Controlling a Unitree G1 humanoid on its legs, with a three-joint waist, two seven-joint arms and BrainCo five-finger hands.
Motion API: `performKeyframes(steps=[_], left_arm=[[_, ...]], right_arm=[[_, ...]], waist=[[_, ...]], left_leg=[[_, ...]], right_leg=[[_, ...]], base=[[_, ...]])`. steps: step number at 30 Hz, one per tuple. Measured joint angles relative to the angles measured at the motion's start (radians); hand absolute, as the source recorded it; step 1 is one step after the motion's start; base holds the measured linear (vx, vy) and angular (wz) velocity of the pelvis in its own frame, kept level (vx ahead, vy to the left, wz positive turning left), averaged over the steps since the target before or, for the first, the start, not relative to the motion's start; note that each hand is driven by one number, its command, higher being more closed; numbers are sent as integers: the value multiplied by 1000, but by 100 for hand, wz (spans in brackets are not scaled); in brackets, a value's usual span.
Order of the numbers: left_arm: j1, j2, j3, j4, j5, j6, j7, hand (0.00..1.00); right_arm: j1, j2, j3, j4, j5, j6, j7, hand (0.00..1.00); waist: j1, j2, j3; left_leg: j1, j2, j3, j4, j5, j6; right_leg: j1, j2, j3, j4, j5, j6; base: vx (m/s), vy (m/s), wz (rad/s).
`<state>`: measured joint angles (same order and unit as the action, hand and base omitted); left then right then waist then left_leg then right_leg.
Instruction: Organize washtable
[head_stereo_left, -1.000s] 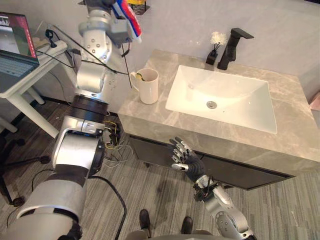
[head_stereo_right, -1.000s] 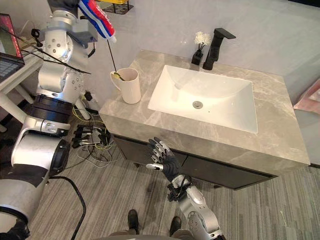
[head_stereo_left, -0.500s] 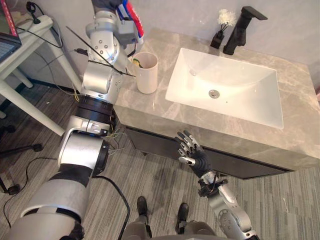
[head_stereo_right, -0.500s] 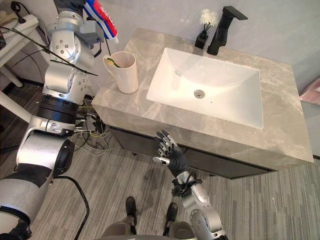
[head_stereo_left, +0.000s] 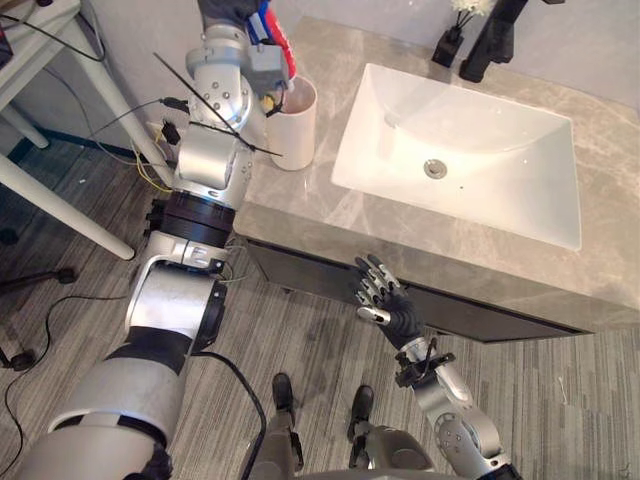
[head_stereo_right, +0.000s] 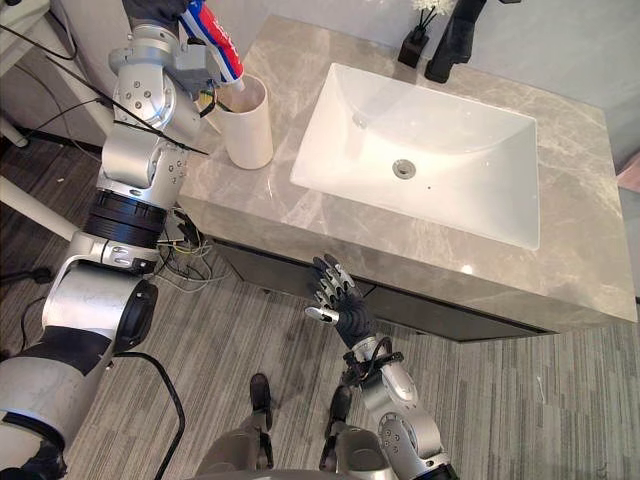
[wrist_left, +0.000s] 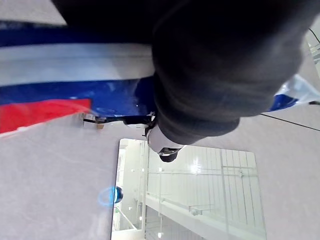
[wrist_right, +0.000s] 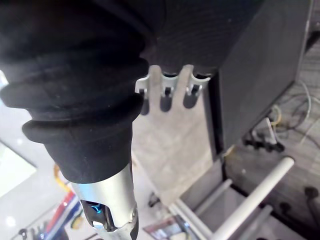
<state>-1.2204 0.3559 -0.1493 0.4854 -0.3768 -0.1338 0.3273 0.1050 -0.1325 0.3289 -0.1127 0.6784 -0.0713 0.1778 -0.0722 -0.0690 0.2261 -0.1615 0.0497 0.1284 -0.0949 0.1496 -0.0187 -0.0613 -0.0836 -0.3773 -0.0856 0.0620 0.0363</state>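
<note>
Tube (head_stereo_right: 214, 42) lower, at cup (head_stereo_right: 247, 128) rim

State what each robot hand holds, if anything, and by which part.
Left hand holds the blue, red and white tube by its upper end, above the cup; right hand holds nothing.

Looking down on a counter (head_stereo_right: 585, 220) with a sink (head_stereo_right: 450, 130) sunk in its middle and a cup (head_stereo_right: 249, 135) standing on its left end, just beside the sink's left rim. Finding a tap (head_stereo_left: 492, 30) and a vase (head_stereo_left: 449, 45) side by side behind the sink, vase to the left, and a tube (head_stereo_right: 214, 42) hanging in the left hand (head_stereo_left: 228, 10) over the cup's left rim. Seeing the right hand (head_stereo_left: 388, 308) lower down, before the counter's front edge.
</note>
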Motion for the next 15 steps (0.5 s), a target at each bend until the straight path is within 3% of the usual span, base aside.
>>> performKeyframes(steps=[15], left_arm=[[0, -1, 0, 0, 28, 6, 3, 100]], right_arm=[[-1, 6, 2, 0, 2, 0, 0, 0]], waist=[[0, -9, 35]], left_leg=[[-10, 1, 3, 0, 0, 0]], right_leg=[[-12, 0, 3, 3, 0, 0]], base=[[8, 4, 0]])
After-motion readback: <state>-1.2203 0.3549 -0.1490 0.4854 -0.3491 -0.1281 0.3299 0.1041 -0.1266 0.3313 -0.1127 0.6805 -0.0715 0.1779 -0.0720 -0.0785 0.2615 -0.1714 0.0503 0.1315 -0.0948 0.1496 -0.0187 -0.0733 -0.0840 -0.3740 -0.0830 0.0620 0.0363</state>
